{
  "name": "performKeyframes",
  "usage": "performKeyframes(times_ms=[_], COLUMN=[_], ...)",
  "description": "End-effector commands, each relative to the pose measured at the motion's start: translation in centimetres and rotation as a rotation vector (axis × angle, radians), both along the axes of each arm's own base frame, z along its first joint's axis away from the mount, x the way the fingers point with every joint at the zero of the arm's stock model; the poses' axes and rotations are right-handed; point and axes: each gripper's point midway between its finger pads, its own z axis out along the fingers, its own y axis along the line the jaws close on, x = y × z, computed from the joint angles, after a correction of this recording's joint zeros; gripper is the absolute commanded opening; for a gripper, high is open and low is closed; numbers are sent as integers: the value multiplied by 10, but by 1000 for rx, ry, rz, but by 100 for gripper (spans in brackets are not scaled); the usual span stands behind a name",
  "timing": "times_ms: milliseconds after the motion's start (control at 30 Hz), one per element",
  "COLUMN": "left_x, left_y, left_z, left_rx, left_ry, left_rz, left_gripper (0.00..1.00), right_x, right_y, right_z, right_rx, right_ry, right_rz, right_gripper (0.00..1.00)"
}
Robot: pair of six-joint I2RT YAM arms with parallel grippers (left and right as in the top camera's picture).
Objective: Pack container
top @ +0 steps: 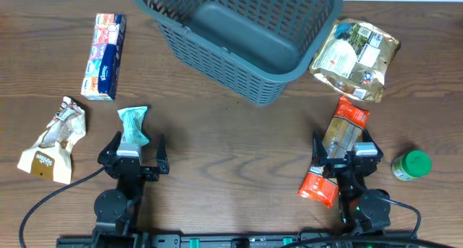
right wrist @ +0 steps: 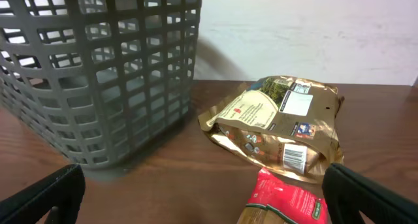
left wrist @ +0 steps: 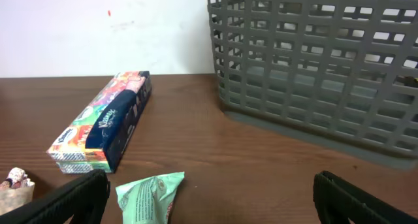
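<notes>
The grey-blue slotted basket stands at the back middle, empty; it also shows in the left wrist view and the right wrist view. My left gripper is open near the front edge, over the lower end of a mint-green packet, which shows between the jaws. My right gripper is open over a red and orange packet, seen in the right wrist view. A gold pouch lies right of the basket.
A long tissue pack lies at the back left. A crumpled beige packet lies at the far left. A green-lidded jar stands at the front right.
</notes>
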Motion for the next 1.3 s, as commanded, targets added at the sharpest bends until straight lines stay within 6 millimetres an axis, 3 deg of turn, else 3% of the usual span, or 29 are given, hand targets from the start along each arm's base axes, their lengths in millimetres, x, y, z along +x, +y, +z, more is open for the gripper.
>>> performKeyframes(times_ms=[0, 200, 400, 633, 867, 1000, 1100, 1267], left_x=[-1, -1, -1, 0, -2, -1, 15, 59], left_y=[1, 1, 1, 1, 1, 1, -1, -7], left_z=[-17, -17, -16, -13, 54, 100, 145, 198], left_rx=[6, 6, 6, 3, -309, -289, -232, -204], left_ry=[50, 50, 50, 35, -104, -89, -67, 71], left_rz=[6, 6, 6, 5, 17, 19, 21, 32], left_gripper=[99, 99, 99, 98, 99, 99, 98, 98], right_x=[0, 0, -2, -2, -2, 3, 13, 49], right_y=[-1, -1, 18, 15, 3, -6, -9, -6], right_z=[-1, -1, -4, -4, 20, 40, 67, 113], right_rx=[-3, -3, 3, 91, 142, 81, 42, -9], right_ry=[-2, -2, 10, 18, -33, -45, -40, 70], right_rz=[-1, -6, 106, 87, 16, -29, -47, -36], right_gripper=[100, 99, 99, 99, 99, 99, 99, 99])
